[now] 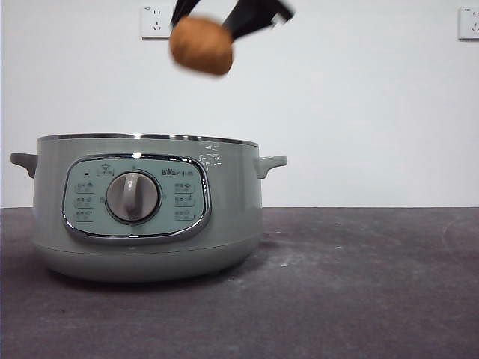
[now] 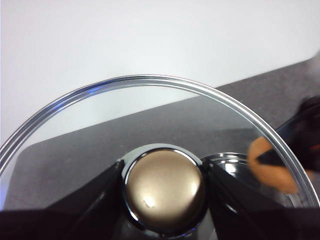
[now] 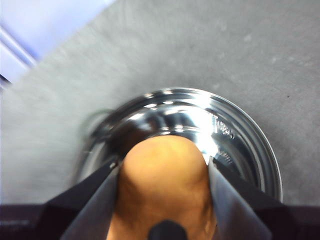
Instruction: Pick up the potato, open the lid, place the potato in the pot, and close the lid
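Right claw (image 1: 217,34) pinching the potato (image 1: 200,45) between both jaws, high above the pot (image 1: 146,206), entering the front view from the top edge. In the right wrist view, same potato (image 3: 162,175) pressed between the two dark jaws, directly over the open, shiny steel inside of the pot (image 3: 235,135). Left claw (image 2: 164,187) closed on the knob (image 2: 164,184) of the lid (image 2: 150,82), one jaw touching each side of the knob, lid lifted clear of the pot. Lid and left claw visible only in the left wrist view, not in the front view. Through the clear glass in that view, blurred orange potato (image 2: 270,167) and part of the dark right claw, beside a glimpse of the steel pot rim (image 2: 227,160).

Seen from the front: pot uncovered, pale green, standing on the left part of the table (image 1: 359,284), grey dial (image 1: 132,197) centred in a chrome-framed panel (image 1: 136,198), small handles (image 1: 271,163) on both sides. Table top dark grey and slightly dusty. Behind it, plain white wall (image 1: 359,112) with a white socket (image 1: 156,22) at upper left and another socket (image 1: 468,24) at the upper right edge.
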